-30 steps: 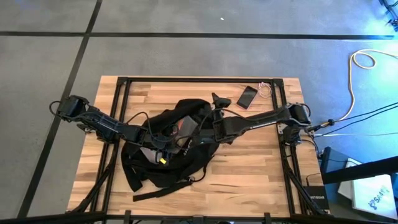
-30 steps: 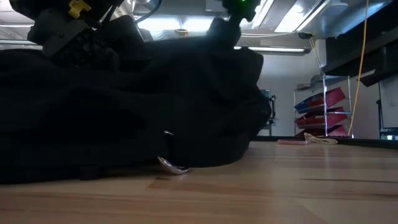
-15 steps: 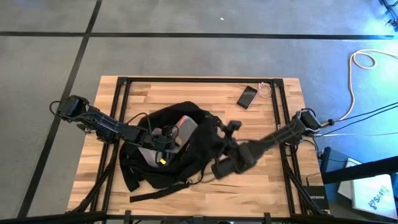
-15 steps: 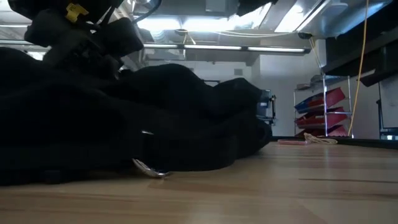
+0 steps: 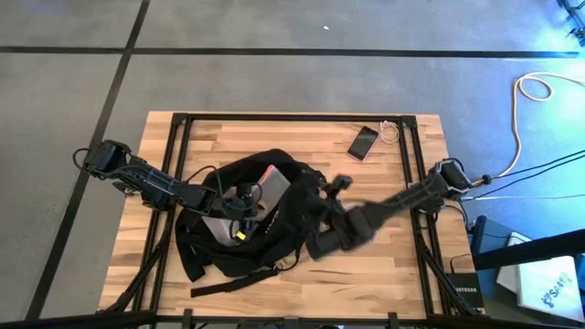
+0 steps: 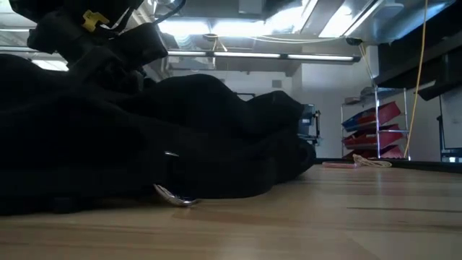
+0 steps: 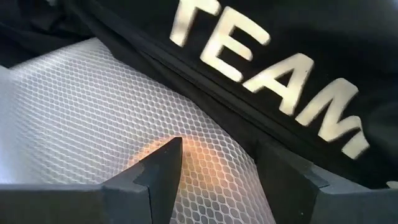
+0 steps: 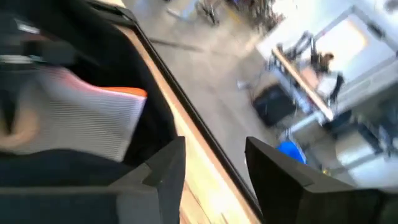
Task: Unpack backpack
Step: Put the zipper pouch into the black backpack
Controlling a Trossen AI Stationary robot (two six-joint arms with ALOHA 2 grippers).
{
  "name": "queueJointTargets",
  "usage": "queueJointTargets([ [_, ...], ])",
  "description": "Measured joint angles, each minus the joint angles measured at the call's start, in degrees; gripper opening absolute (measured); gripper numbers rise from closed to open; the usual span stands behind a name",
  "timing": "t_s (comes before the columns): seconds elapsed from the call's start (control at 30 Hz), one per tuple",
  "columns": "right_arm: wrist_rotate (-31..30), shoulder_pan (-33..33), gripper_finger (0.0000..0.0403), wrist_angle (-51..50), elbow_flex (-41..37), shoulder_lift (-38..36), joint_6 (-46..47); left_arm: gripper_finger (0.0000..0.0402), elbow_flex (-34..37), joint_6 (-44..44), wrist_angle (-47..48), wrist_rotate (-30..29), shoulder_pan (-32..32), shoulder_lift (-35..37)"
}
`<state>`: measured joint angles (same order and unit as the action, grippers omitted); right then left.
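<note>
The black backpack (image 5: 219,251) lies left of the table's centre and fills the left of the low view (image 6: 144,144). Its mouth gapes upward, showing a grey mesh-faced panel with an orange edge (image 5: 268,178) (image 8: 93,118). My left gripper (image 5: 242,203) (image 7: 221,171) is down in that mouth, part open around a bulge of white mesh. My right gripper (image 5: 318,245) (image 8: 214,168) hovers at the backpack's near right edge with a gap between its fingers and bare wood showing through it. My left gripper has a bulge of white mesh (image 7: 205,155) between its two fingers, where the mesh borders the black lettered fabric (image 7: 273,93). One finger (image 7: 158,171) is on the mesh and the other is at the black border. The fingers slant down from the table's left side. My right gripper has one finger (image 8: 165,165) beside the black rim of the mouth (image 8: 158,93). Whether it touches that rim, I cannot tell.
A black phone (image 5: 363,142) and a coil of white cable (image 5: 391,132) lie at the table's far right. A metal ring (image 6: 173,196) on the backpack rests on the wood. Bare wood stretches along the near edge and to the right of the backpack.
My right gripper has swung from the backpack's far right top toward the table's near edge, rolling as it went. The backpack's right side has come with it. The mouth has spread wider and the top has sunk lower. The left side has stayed put.
</note>
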<state>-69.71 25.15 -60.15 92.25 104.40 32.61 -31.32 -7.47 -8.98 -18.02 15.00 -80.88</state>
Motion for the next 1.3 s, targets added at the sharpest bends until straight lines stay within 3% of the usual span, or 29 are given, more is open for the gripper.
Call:
queueJointTargets([
  [0.23, 11.22, -7.29, 0.0226, 9.69, -0.02, 0.11, -7.15, 0.0186, -2.1, 7.43, 2.11, -8.69, 3.1, 7.81],
  [0.37, 11.32, -7.64, 0.0262, 12.76, -0.08, 0.84, -8.58, 0.0186, -4.58, 15.11, 9.39, -22.05, 6.15, 16.75],
  [0.5, 11.28, -7.09, 0.027, 17.68, -0.11, 2.17, -12.35, 0.0186, -4.69, 17.78, 17.65, -35.82, 7.65, 24.64],
  [0.57, 12.06, -7.15, 0.0268, 23.05, -0.07, 3.14, -16.2, 0.0186, -4.69, 15.78, 22.11, -36.48, 7.91, 27.77],
  [0.7, 17.71, -7.66, 0.0258, 35.04, -0.07, 6.74, -27.01, 0.0186, -4.73, 12.31, 25.98, -26.88, 13.26, 29.95],
  [0.87, 31.58, -9.8, 0.0235, 47.94, -0.07, 10.79, -38.05, 0.0186, -4.75, 12.88, 32.77, -35.26, 21.41, 28.22],
  [1.0, 43.1, -12.89, 0.0211, 53.05, -0.09, 13.03, -41.28, 0.0186, -4.75, 10.24, 40.88, -35.18, 23.8, 26.09],
  [1.1, 44.91, -15.09, 0.0198, 54.05, -0.09, 13.97, -42.0, 0.0186, -4.7, 5.35, 46.51, -35.19, 23.67, 23.86],
  [1.3, 44.91, -19.42, 0.0186, 54.64, -0.09, 16.89, -41.21, 0.0189, -5.87, 6.1, 46.91, -35.22, 21.61, 17.77],
])
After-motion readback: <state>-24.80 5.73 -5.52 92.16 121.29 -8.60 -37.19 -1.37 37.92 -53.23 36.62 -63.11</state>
